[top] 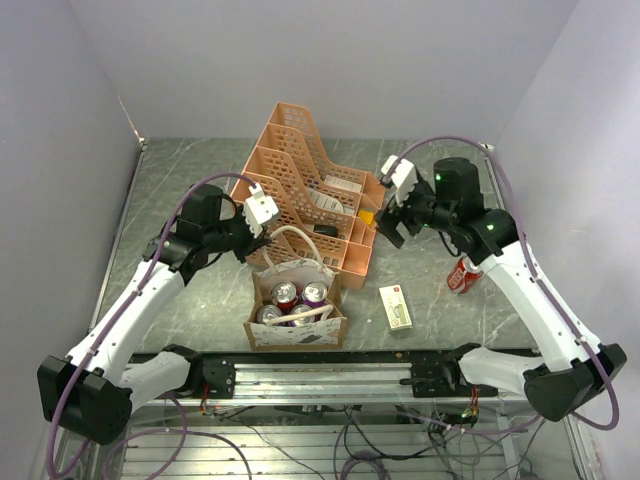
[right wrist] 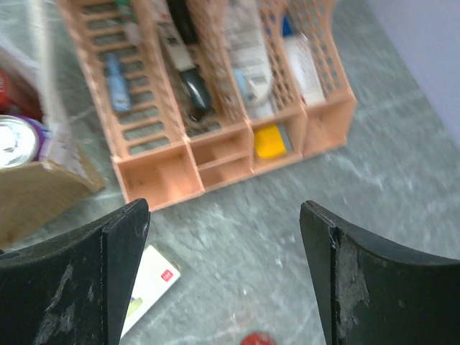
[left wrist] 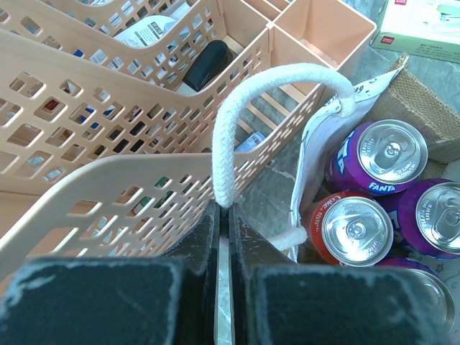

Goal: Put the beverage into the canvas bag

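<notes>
The canvas bag [top: 262, 333] stands near the front edge, open, with several cans inside; red and purple tops show in the left wrist view [left wrist: 352, 228]. My left gripper [top: 266, 236] is shut on the bag's cream rope handle [left wrist: 228, 136], pinching it at the fingertips [left wrist: 223, 207] and holding the loop up. A red beverage can [top: 463, 273] stands on the table to the right. My right gripper [top: 392, 228] is open and empty above the table, left of that can. In the right wrist view its fingers [right wrist: 223, 212] are wide apart, with the can's red top [right wrist: 257, 338] just at the bottom edge.
The peach lattice file organizer [top: 310, 185] holding small items lies right behind the bag, close to the left gripper [left wrist: 108, 108]. A white flat box [top: 395, 306] lies between the bag and the red can. The rail runs along the front edge.
</notes>
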Robot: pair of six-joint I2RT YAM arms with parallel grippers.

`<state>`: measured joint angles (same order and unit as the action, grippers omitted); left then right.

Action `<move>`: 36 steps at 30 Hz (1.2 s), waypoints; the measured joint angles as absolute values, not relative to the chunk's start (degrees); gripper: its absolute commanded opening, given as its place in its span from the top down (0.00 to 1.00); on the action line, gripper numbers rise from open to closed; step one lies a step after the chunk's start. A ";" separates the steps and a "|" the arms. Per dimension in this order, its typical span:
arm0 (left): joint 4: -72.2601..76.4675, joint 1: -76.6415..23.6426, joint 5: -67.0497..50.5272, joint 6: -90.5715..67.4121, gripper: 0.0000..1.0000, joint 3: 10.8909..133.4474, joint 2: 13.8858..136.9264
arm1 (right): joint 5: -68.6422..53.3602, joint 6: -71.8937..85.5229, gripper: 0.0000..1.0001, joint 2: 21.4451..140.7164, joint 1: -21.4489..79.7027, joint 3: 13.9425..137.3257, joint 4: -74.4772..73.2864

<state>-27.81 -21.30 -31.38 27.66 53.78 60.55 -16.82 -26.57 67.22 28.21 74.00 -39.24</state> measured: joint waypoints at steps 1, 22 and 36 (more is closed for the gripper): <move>-27.81 -21.30 -31.40 27.66 0.93 53.78 60.55 | -16.43 -25.96 0.14 66.70 26.70 73.52 -39.24; -27.16 -21.47 -31.59 27.31 0.93 52.84 59.33 | -7.29 -23.09 0.00 62.48 -4.19 61.23 -44.45; -26.15 -21.50 -31.66 27.31 0.93 51.33 57.76 | -14.87 -31.42 0.00 67.92 -17.82 56.58 -48.25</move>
